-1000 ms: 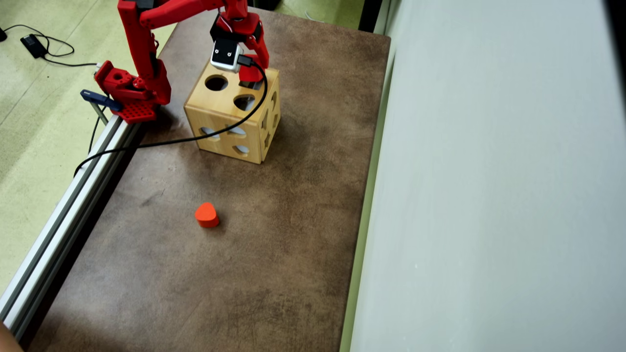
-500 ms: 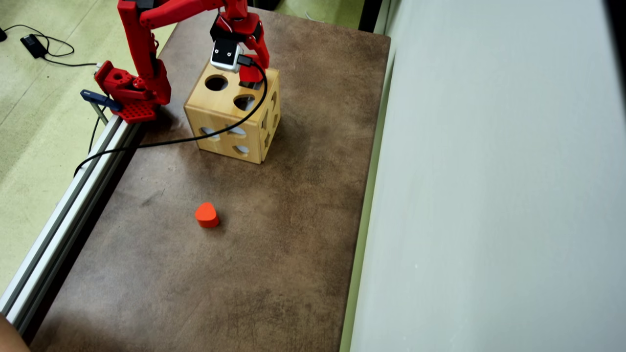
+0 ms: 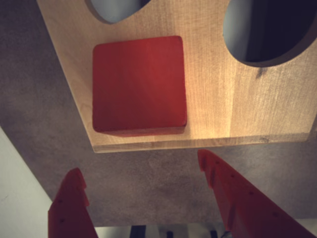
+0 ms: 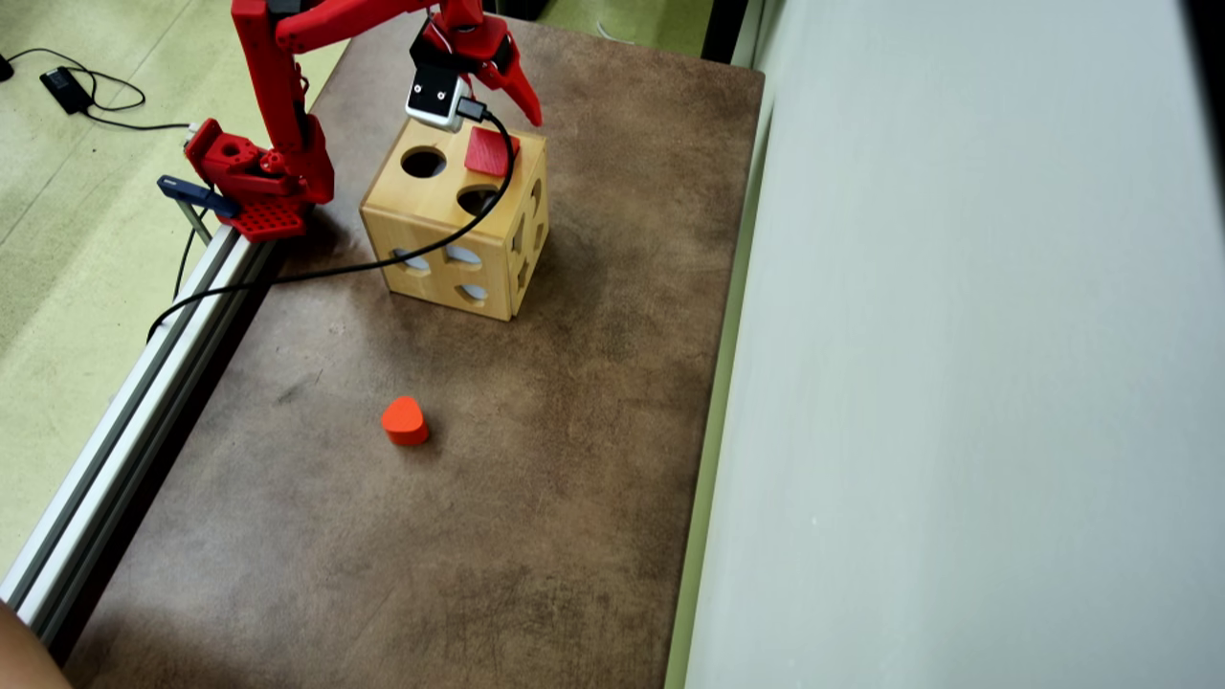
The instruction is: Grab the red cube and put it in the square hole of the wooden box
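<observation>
The red cube (image 3: 138, 84) sits at the square hole in the top of the wooden box (image 3: 247, 104), its top face a little tilted and standing slightly proud of the wood. In the overhead view the cube (image 4: 490, 150) is at the far right corner of the box top (image 4: 450, 239). My gripper (image 3: 141, 166) is open and empty, its red fingers (image 3: 233, 193) spread wide just past the box edge over the brown table. In the overhead view the gripper (image 4: 512, 96) hovers just beyond the cube.
An orange-red rounded-triangle block (image 4: 405, 421) lies on the brown table nearer the camera. The box top has two round holes (image 4: 423, 162). A black cable (image 4: 316, 273) drapes over the box. An aluminium rail (image 4: 144, 383) runs along the left edge; a pale wall (image 4: 957, 335) borders the right.
</observation>
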`<state>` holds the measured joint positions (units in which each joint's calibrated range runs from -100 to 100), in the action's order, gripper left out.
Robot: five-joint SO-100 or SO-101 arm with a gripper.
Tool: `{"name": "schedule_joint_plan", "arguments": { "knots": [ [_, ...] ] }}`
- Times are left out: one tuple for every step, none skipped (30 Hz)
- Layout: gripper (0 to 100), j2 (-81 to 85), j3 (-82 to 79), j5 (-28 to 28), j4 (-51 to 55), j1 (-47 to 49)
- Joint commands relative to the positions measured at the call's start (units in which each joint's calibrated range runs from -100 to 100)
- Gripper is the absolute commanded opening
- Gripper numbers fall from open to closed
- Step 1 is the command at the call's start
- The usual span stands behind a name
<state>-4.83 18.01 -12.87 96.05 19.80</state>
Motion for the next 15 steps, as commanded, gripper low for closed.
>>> {"name": "schedule_joint_plan", "arguments": {
  "knots": [
    [36, 2.92, 2.56, 0.29, -0.55, 0.19],
    [36, 2.92, 2.56, 0.44, -0.79, 0.11],
    [36, 2.83, 2.56, 0.49, -0.87, 0.04],
    [36, 2.5, 2.56, 0.49, -0.95, 0.04],
    [36, 2.07, 2.56, 0.54, -0.95, 0.04],
    [36, 1.9, 2.56, 0.54, -1.03, 0.04],
    [36, 1.9, 2.56, 0.54, -1.03, 0.11],
    [36, 1.9, 2.56, 0.54, -1.03, 0.11],
    [36, 1.9, 2.65, 0.54, -1.43, 0.11],
    [36, 1.82, 2.56, 0.59, -2.48, -0.04],
    [36, 1.73, 1.75, 0.59, -3.77, -0.26],
    [36, 1.31, 1.66, 0.59, -5.13, -0.41],
    [36, 0.63, 1.66, 0.59, -6.1, -0.48],
    [36, 0.12, 2.11, 0.59, -6.82, -0.48],
    [36, -0.31, 2.38, 0.59, -7.22, -0.48]
  ]
}}
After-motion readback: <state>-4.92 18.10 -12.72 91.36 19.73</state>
